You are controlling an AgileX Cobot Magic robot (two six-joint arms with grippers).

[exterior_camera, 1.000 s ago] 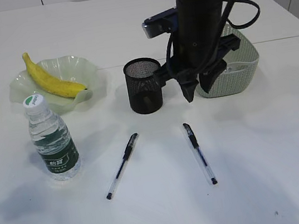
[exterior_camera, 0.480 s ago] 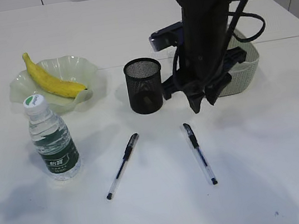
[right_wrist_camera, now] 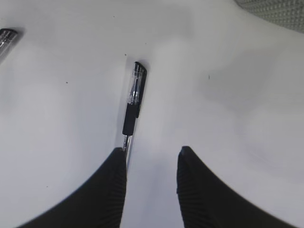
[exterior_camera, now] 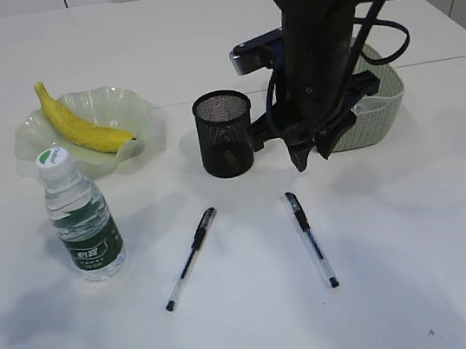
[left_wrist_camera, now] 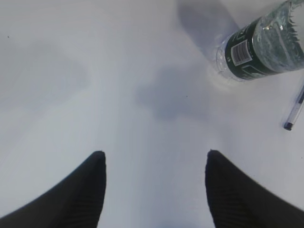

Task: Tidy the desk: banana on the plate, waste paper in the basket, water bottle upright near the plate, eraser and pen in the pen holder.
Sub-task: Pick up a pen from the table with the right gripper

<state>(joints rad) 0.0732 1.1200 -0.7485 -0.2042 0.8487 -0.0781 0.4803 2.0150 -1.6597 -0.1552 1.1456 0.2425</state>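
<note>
The right gripper [exterior_camera: 309,156] is held above the right-hand pen [exterior_camera: 311,238], fingers [right_wrist_camera: 107,190] parted and empty (the left gripper's [left_wrist_camera: 154,161] too); the banana [exterior_camera: 81,123] lies on the plate [exterior_camera: 130,102].

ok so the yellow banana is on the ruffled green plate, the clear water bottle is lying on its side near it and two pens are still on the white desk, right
Not quite. The clear plastic water bottle with the dark green label stands upright, white cap on top, as the exterior view shows. The rest holds: the yellow banana lies on the ruffled pale green plate, and two pens lie on the white desk.
</note>
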